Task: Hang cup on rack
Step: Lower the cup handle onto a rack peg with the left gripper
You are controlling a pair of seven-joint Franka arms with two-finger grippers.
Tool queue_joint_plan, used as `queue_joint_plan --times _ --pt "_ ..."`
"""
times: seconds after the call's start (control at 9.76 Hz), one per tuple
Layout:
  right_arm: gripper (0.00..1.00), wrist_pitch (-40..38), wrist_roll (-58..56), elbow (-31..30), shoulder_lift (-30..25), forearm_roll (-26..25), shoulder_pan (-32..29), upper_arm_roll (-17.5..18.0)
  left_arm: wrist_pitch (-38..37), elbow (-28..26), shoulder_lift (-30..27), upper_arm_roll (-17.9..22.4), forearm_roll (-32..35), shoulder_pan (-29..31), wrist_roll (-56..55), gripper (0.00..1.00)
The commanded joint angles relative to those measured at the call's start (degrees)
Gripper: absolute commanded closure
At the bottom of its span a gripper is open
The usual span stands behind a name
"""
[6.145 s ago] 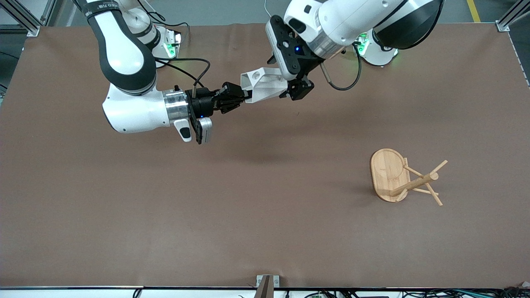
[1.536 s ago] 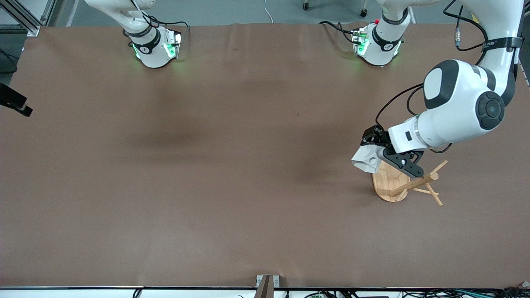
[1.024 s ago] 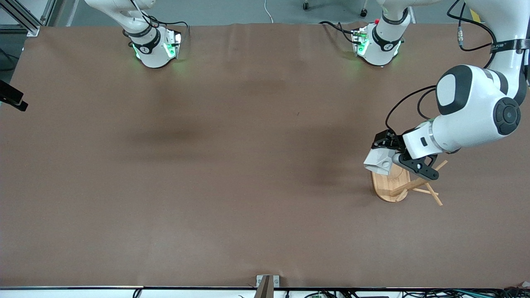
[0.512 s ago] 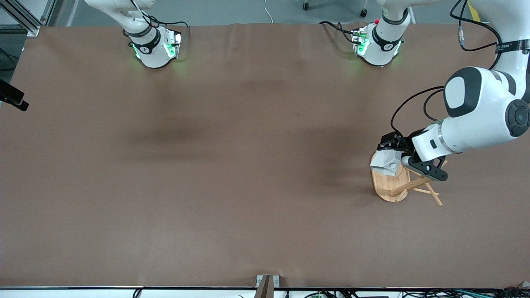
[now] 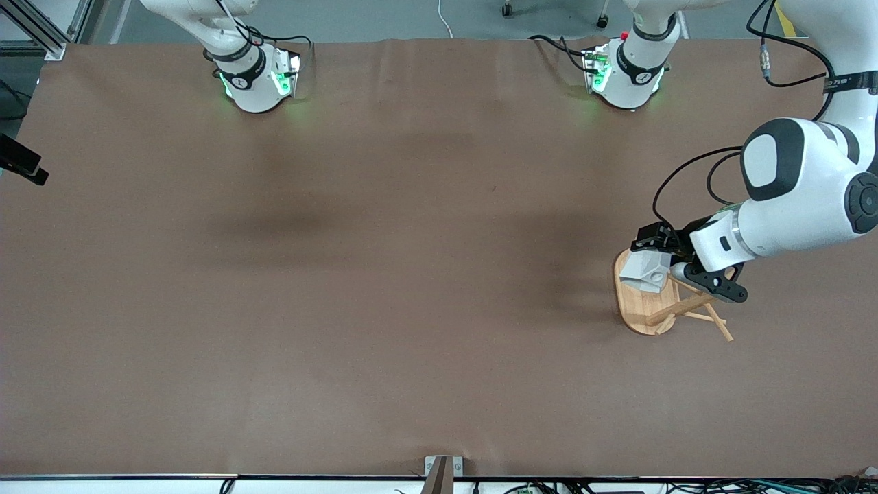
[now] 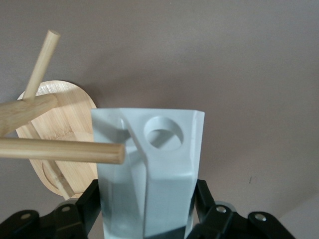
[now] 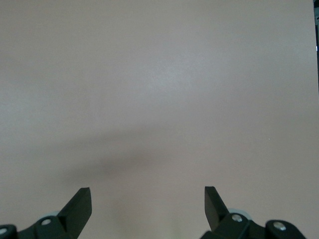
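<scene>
The left gripper (image 5: pixel 660 255) has carried the clamped cup (image 5: pixel 643 272) over the rack (image 5: pixel 641 309) — right gripper (image 7: pixel 148 206) spread.

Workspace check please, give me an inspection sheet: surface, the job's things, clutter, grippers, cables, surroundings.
Surface: brown table cover, flat, a few soft shadows.
Cup: white faceted cup held in the air over the rack's base; the handle hole sits beside a peg tip, not yet threaded.
Rack: wooden rack standing toward the left arm's end of the table.
Clutter: nothing seen.
Left gripper: shut on the cup, over the rack.
Right gripper: open, empty, over bare cover; that arm waits.
Cables: black cables loop along the left arm and by both bases.
Surroundings: aluminium frame corners, grey floor.
</scene>
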Motion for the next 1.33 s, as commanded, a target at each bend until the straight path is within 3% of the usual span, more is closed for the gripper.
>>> queue_joint_plan --times 0.0,1.23 --pt "0.0 -0.6 1.6 0.3 0.2 0.8 -0.3 0.3 0.5 -0.9 1.1 1.0 -1.1 -0.1 2.5 0.99" --pt "0.0 -1.2 2.7 0.4 0.2 2.3 -0.2 0.2 0.8 0.4 1.9 2.4 -3.3 -0.3 4.3 0.97"
